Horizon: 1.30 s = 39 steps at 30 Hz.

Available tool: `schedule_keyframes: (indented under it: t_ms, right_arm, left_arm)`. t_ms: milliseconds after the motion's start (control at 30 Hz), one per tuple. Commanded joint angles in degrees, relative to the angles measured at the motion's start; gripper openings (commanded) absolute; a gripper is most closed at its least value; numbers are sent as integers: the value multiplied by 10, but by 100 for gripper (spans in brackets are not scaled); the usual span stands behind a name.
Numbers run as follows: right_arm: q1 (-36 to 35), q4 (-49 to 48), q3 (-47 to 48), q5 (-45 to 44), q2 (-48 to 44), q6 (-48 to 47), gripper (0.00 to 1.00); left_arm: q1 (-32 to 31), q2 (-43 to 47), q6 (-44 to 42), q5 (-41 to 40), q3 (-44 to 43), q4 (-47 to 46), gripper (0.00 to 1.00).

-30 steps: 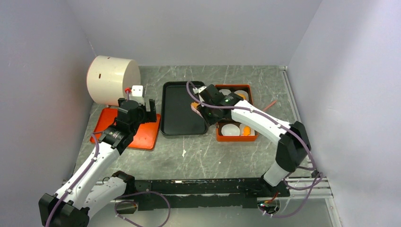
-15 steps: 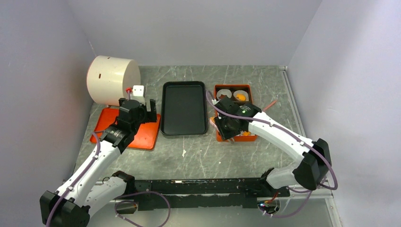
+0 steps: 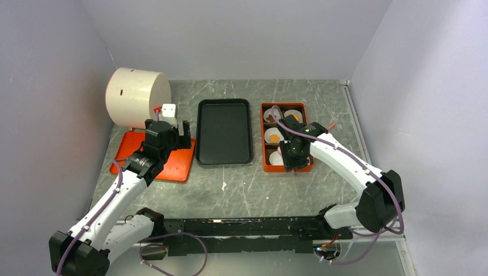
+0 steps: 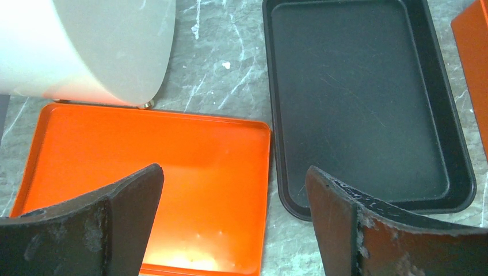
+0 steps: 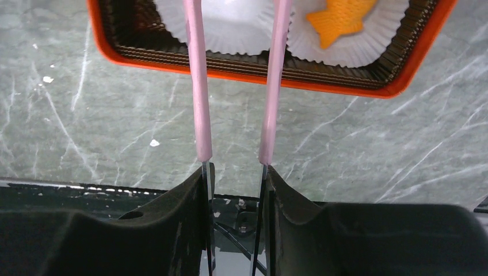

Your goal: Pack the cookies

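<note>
Orange cookies [image 3: 274, 138] lie in white paper cups inside the orange box [image 3: 288, 169] at the right. In the right wrist view a fish-shaped cookie [image 5: 339, 18] sits in the near right cup, beside an empty cup [image 5: 233, 26]. My right gripper [image 3: 292, 156] hovers over the box's near end, shut on pink tongs [image 5: 198, 86] whose arms reach over the empty cup. The tong tips run out of the top of that view. My left gripper [image 3: 175, 127] hangs open above the orange tray [image 4: 172, 161], with nothing between its fingers [image 4: 129, 207].
A black tray [image 3: 224, 131] lies between the orange tray [image 3: 178, 164] and the box. A large white cylinder [image 3: 137, 96] stands at the back left, just behind the orange tray. Grey walls close in the table on three sides.
My right arm has swung with the tongs from the black tray's right edge to the near end of the orange box. The left arm has stayed still.
</note>
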State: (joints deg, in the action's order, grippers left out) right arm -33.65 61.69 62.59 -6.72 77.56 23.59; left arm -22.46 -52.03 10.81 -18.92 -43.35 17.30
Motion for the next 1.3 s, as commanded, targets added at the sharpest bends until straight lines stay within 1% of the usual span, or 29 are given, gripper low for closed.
schedule_keyframes:
  t_ms: [0,233,467,600,700,767,933,1100,1267]
  right_arm:
    - [23,1,-10,25,-10,0,11]
    - [27,5,-21,38,5,-8,12]
    - [26,13,-32,51,13,-15,18]
    - [26,13,-27,59,11,-24,22]
    - [26,16,-22,63,6,-26,27]
    - [26,16,-20,62,3,-28,33]
    - [26,21,-15,58,-5,-24,39]
    - [27,27,-10,58,-13,-22,45]
    - [26,28,0,61,-22,-22,46]
  left_arm:
    - [2,-1,6,2,-12,-10,98]
    - [2,-1,6,2,-13,-10,98]
    - [2,-1,5,2,-13,-9,98]
    - [2,0,5,0,-13,-9,98]
    - [2,1,5,0,-13,-10,98]
    - [2,1,4,1,-13,-10,98]
    - [2,3,5,1,-12,-10,98]
    - [2,5,5,2,-12,-11,98]
    - [2,7,5,1,-12,-11,98]
